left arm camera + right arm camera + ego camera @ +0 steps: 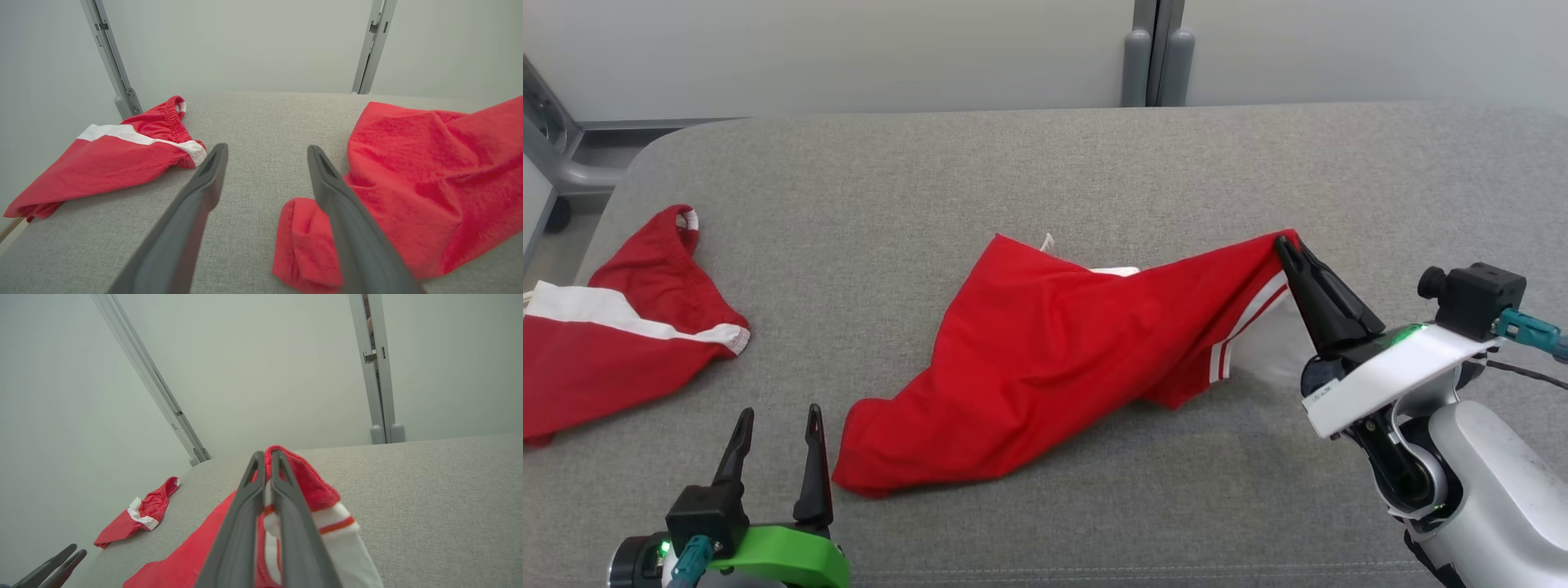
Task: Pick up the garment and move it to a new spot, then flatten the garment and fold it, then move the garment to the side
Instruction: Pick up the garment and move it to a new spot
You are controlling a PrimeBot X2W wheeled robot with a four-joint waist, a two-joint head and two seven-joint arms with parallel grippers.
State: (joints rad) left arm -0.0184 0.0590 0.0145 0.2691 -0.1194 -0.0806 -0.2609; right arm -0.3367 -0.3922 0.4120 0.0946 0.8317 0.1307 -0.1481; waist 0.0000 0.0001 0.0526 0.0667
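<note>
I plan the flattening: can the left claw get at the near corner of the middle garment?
Probably yes: the left claw stands open, and a corner of the garment lies just beside it, nothing between.

A grey fabric-covered surface [1045, 155] with rounded far corners spans the scene. A red garment [1045, 351] lies rumpled across its middle, the right corner raised off the fabric. A second red garment [621, 327] with a white band lies at the left side, well apart.
</note>
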